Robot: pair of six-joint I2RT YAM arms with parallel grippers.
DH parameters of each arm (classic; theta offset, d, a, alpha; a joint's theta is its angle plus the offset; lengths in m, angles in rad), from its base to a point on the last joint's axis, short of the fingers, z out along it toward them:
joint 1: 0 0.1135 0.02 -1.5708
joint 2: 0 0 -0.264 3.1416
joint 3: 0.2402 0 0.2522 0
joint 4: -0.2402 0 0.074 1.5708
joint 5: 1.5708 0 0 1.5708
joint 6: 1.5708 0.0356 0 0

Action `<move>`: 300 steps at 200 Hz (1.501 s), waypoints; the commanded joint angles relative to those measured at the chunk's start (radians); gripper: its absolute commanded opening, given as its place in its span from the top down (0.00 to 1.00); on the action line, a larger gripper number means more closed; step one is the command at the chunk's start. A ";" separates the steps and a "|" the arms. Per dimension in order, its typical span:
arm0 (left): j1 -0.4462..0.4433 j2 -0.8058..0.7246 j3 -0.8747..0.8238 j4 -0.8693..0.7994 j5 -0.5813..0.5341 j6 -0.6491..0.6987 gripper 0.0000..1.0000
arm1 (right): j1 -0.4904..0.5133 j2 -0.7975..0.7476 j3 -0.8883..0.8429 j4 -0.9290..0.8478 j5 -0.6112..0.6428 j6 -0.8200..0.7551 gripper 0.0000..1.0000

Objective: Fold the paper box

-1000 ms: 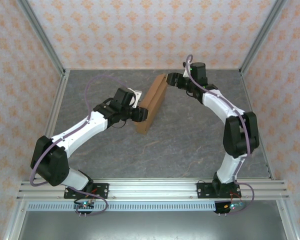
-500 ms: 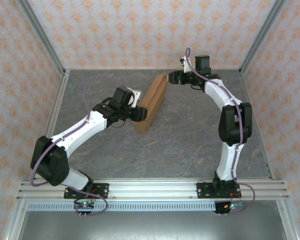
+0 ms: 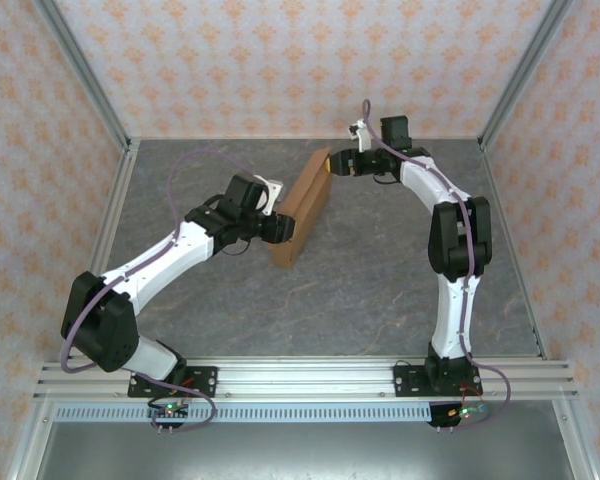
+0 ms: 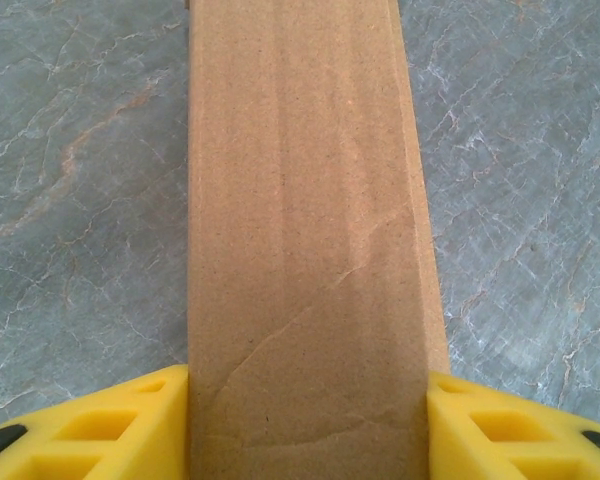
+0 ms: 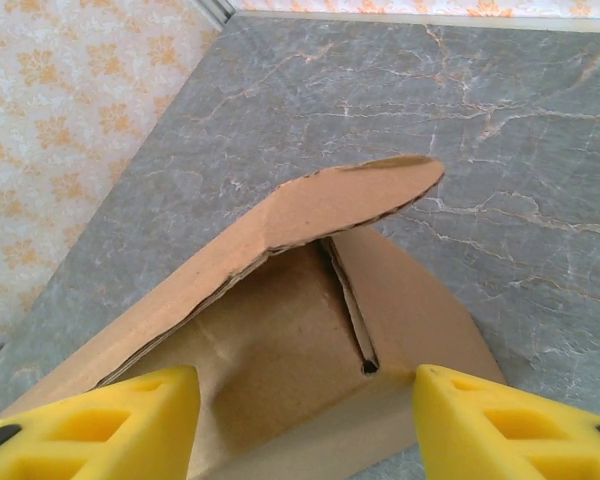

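Right elbow has swung inward; my right jaws gape around the paper box (image 3: 303, 205) at its end flap (image 5: 355, 195). Left jaws clench the near end. Seems light, easily creased: hold flap edges.

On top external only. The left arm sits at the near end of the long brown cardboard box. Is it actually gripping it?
Observer: Yes. The left wrist view shows the left gripper with a yellow jaw pressed against each long side of the brown cardboard box.
Operator: Far end closed?
Observer: No. The right wrist view shows a rounded end flap raised above the panel beneath it, not tucked in.
Operator: Right arm holding that end?
Observer: The right gripper straddles it, one jaw on either side. I cannot tell whether they press the cardboard.
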 commanded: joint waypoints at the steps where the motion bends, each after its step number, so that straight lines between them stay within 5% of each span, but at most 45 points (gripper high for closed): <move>1: 0.017 0.033 -0.025 -0.086 0.001 0.033 0.45 | 0.012 -0.023 0.013 -0.030 -0.045 -0.037 0.44; 77: 0.032 0.042 -0.018 -0.082 0.028 0.042 0.44 | 0.016 -0.064 -0.047 -0.005 0.012 -0.017 0.54; 164: 0.032 0.027 0.010 -0.084 0.026 0.020 0.28 | 0.053 -0.092 -0.082 0.025 0.260 0.157 0.63; 300: 0.039 0.081 0.022 -0.111 0.016 0.043 0.53 | 0.069 -0.123 -0.013 -0.004 0.310 0.157 0.51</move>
